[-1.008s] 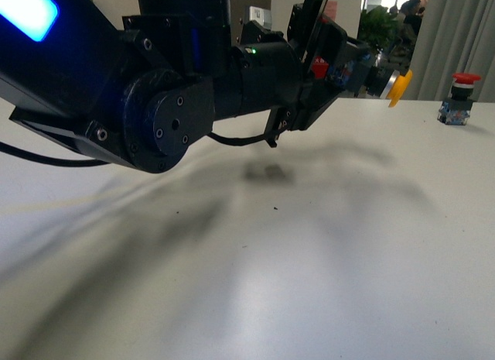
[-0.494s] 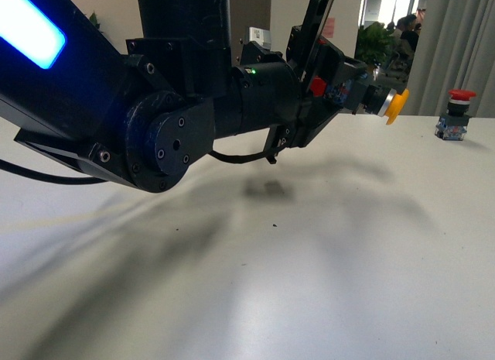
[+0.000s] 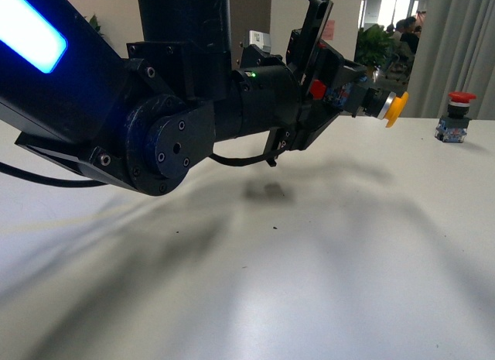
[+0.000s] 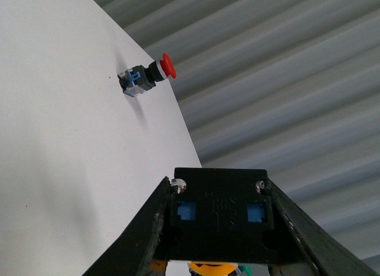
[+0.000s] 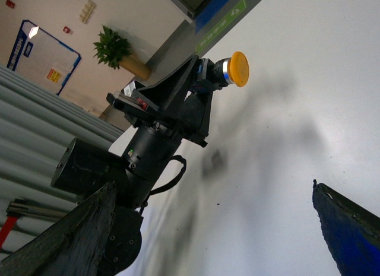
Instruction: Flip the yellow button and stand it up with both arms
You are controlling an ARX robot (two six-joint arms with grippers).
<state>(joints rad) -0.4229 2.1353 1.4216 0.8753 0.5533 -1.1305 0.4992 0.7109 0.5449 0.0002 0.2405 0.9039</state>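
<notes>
Only partway: button aloft, not yet stood

The left gripper (image 3: 346, 87) is pinching the yellow button (image 3: 393, 108) by its contact block and holds it in the air above the table (image 3: 309, 259). Its cap points sideways, toward the robot's right. So the pick-up looks done, and the button seems to be somewhere in mid-flip. What is left, as I judge it, is to bring in the second arm, finish the turn, set the button upright and let go. The right gripper (image 5: 214, 186) is spread wide, holds nothing, and is well apart from the button.

The front view shows the height off the table and the sideways cap, but the grip is lost among black parts. The left wrist view gives the grip plainly: the two fingers (image 4: 153, 224) press on opposite sides of the block, with a sliver of yellow beyond. It also shows a red button (image 4: 145, 77) standing alone near the table's far edge. The right wrist view is the only one that shows the right gripper, and it catches the full round face of the cap from the side
</notes>
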